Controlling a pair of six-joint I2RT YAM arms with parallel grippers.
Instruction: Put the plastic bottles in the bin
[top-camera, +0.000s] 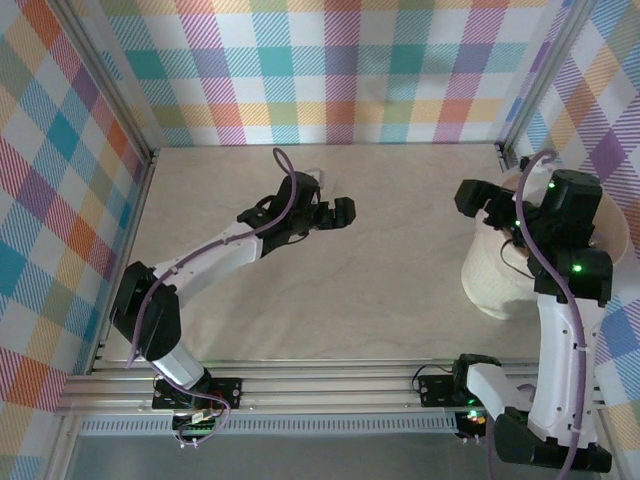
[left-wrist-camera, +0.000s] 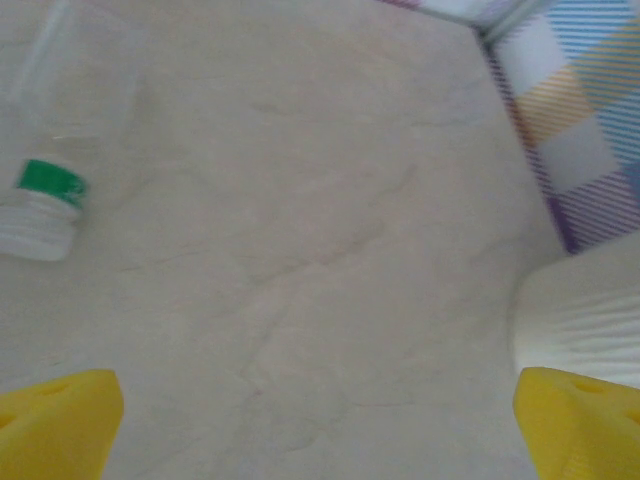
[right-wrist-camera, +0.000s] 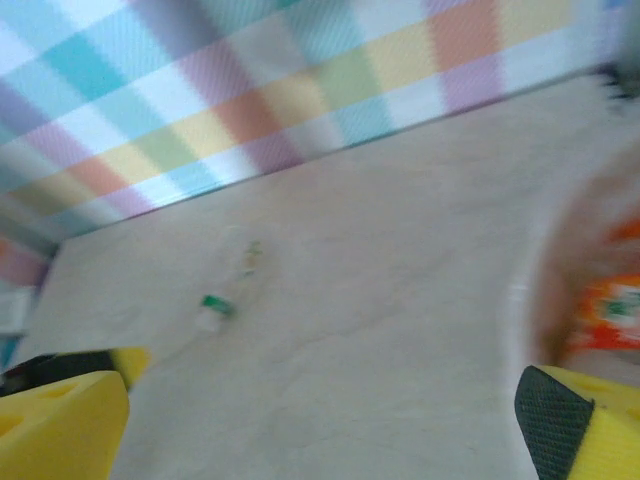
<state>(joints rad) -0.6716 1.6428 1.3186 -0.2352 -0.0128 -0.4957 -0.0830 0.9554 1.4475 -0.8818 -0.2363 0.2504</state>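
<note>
One clear plastic bottle (left-wrist-camera: 45, 210) with a green neck ring and a white cap lies on the table, up and to the left of my left gripper (left-wrist-camera: 320, 430). Those jaws are open and hold nothing. From above, this bottle (top-camera: 312, 177) peeks out just behind the left gripper (top-camera: 333, 200). The bin (top-camera: 495, 280) stands at the right, its ribbed white wall (left-wrist-camera: 585, 320) showing in the left wrist view. My right gripper (top-camera: 490, 200) hovers open over its left rim. In the blurred right wrist view the right gripper (right-wrist-camera: 320, 420) is empty. Orange-labelled bottles (right-wrist-camera: 610, 310) lie inside the bin (right-wrist-camera: 530, 300), and the green-ringed bottle (right-wrist-camera: 215, 308) lies far off.
Plaid walls (top-camera: 340, 70) enclose the table on three sides, with metal posts in the far corners. A rail (top-camera: 330, 385) carrying both arm bases runs along the near edge. Bare tabletop (top-camera: 390, 290) lies between the left gripper and the bin.
</note>
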